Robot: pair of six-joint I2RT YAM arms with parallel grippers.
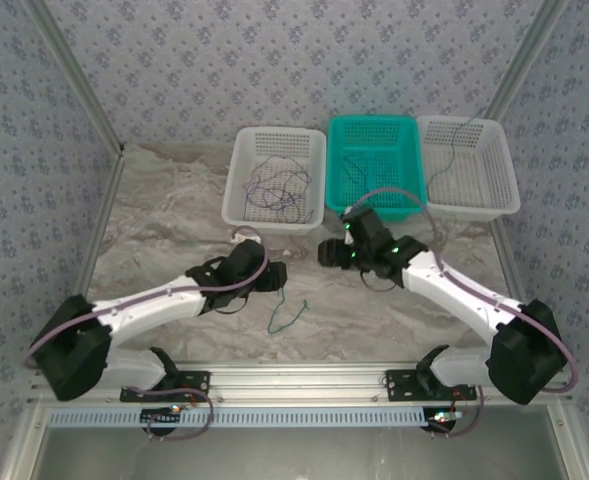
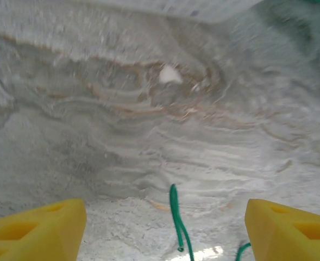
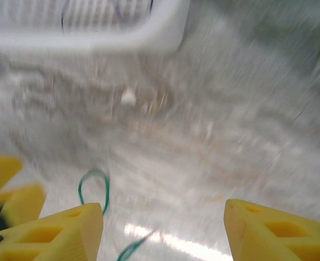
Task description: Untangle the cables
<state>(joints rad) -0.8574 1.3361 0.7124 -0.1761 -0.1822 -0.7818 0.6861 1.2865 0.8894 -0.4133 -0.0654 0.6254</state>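
Lab-style robot cell: patterned walls (image 1: 274, 60), aluminium frame (image 1: 304, 378), marbled table (image 1: 174, 200).

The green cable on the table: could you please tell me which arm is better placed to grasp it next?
Left, probably: the left pincer, open, is nearest the green cable, which lies centred in its wrist view; the right pincer stands farther away.

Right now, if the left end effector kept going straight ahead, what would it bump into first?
Probably the teal-green cable, which lies on the table just ahead, between the open fingers of the left end effector. Past it comes bare table, though depth is hard to judge here.
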